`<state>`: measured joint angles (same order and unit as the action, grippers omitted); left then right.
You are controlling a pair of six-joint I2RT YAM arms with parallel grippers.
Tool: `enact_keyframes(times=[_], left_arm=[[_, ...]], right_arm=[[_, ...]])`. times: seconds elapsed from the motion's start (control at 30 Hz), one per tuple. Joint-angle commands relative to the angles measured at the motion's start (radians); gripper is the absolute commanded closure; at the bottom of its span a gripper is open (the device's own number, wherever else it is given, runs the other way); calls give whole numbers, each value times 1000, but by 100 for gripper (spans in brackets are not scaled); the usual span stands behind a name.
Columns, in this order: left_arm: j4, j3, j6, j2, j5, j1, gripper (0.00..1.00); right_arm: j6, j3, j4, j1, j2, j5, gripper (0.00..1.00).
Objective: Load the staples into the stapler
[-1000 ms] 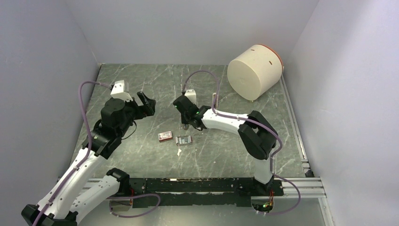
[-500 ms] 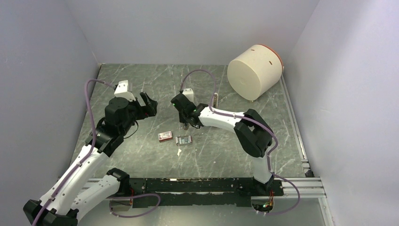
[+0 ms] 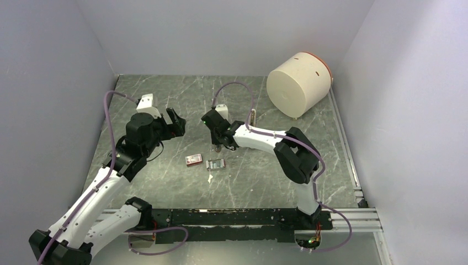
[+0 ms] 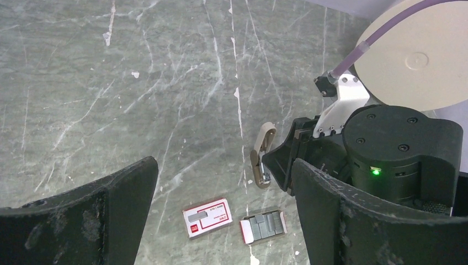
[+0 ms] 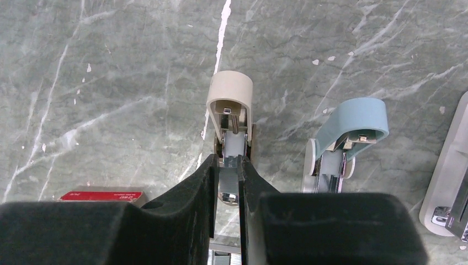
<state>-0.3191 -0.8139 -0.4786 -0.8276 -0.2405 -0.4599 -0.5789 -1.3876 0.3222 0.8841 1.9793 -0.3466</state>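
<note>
On the table (image 3: 165, 94) we have the box (image 3: 193, 159) just left of the staples (image 3: 216, 164), mid-table. The stapler (image 5: 230, 105) sits just behind them; in the right wrist view a second stapler (image 5: 347, 127) lies to its right. The drum (image 3: 295, 85) sits in the far right corner.

We count three staplers: a beige stapler (image 5: 230, 105) under the staples pinched in the right claw (image 5: 229, 164), a blue stapler (image 5: 346, 130) just right of it, and a grey stapler (image 5: 448, 160) beyond. One red box (image 5: 101, 195) left of the claw, one block of staples (image 4: 263, 226), one round tub (image 3: 298, 83).
</note>
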Motion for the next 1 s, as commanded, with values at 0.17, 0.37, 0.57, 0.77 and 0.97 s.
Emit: enact_keyframes(times=[0.17, 0.37, 0.57, 0.77, 0.97], left_arm=[[18, 4, 1, 2, 8, 4, 5], [14, 2, 0, 0, 9, 4, 5], [14, 2, 2, 3, 6, 4, 5], [12, 3, 0, 5, 6, 4, 5], [11, 4, 0, 9, 4, 4, 5]], right_arm=[[1, -21, 37, -8, 35, 9, 80], [-2, -11, 21, -7, 24, 27, 81], [-14, 2, 13, -7, -6, 0, 81], [-19, -2, 13, -6, -23, -14, 81], [-21, 0, 7, -5, -24, -14, 81]])
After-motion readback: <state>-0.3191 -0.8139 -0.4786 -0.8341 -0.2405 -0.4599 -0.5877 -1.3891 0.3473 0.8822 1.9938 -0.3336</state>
